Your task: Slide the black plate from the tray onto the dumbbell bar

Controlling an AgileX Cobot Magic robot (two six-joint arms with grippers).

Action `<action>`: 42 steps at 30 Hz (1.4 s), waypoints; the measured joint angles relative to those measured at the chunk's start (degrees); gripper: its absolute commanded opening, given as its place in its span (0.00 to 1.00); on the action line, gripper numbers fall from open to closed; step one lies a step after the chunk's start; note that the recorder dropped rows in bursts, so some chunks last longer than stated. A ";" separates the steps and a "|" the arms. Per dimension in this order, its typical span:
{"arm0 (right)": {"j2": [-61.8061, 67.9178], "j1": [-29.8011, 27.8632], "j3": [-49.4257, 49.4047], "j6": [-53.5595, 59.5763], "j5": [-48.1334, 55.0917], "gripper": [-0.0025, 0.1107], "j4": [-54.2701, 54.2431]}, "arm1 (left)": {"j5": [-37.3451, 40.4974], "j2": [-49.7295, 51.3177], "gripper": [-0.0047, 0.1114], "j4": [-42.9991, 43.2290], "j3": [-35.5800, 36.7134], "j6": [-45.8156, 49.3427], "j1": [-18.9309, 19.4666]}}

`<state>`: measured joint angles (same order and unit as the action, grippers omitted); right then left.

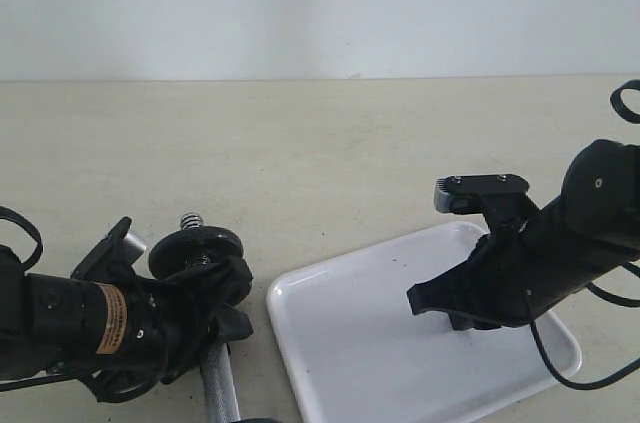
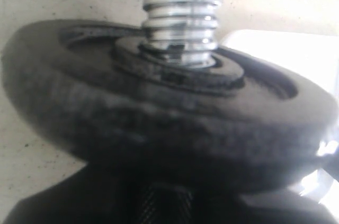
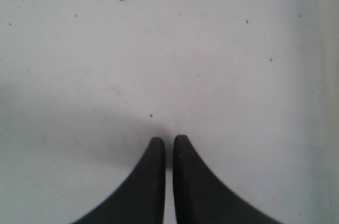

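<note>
The black plate (image 1: 197, 243) sits on the dumbbell bar (image 1: 218, 381), whose threaded end (image 1: 190, 220) sticks out through its centre hole. In the left wrist view the plate (image 2: 159, 123) fills the frame, with the chrome thread (image 2: 181, 23) rising from its hub. My left gripper (image 1: 222, 299) is shut on the bar's knurled part (image 2: 165, 202) just below the plate. The white tray (image 1: 350, 343) lies at the lower right with nothing on it. My right gripper (image 1: 413, 300) hangs over it, shut and holding nothing; its fingertips (image 3: 168, 140) almost touch above the bare tray floor (image 3: 169, 49).
The beige table (image 1: 300, 143) runs back to a pale wall. The right arm's body (image 1: 560, 243) covers the tray's right part. A black cable loop (image 1: 625, 100) shows at the right edge. The left arm (image 1: 70, 328) fills the lower left corner.
</note>
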<state>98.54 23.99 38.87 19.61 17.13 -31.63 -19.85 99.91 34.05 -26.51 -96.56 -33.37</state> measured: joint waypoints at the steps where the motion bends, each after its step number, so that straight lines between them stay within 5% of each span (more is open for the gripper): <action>1: 0.00 0.00 0.00 0.26 0.00 0.05 0.00 | -0.12 0.00 0.09 0.15 0.00 0.00 0.00; 4: 0.00 0.00 0.00 0.40 0.00 0.05 0.00 | -0.12 0.10 0.21 0.25 0.00 0.00 0.00; 9: 0.00 0.00 0.00 0.58 0.00 0.05 0.00 | -0.12 0.21 0.59 1.85 0.13 0.19 0.00; 12: 0.00 0.00 0.00 0.58 0.00 0.05 0.11 | -2.10 0.09 0.70 2.32 0.15 0.37 0.00; 42: 0.00 0.00 0.00 0.68 0.00 0.05 0.23 | -3.41 -0.19 0.69 3.01 0.06 1.89 -0.25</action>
<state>98.54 23.99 38.87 20.30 17.13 -31.40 -23.26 99.71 37.06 -26.45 -94.67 -33.62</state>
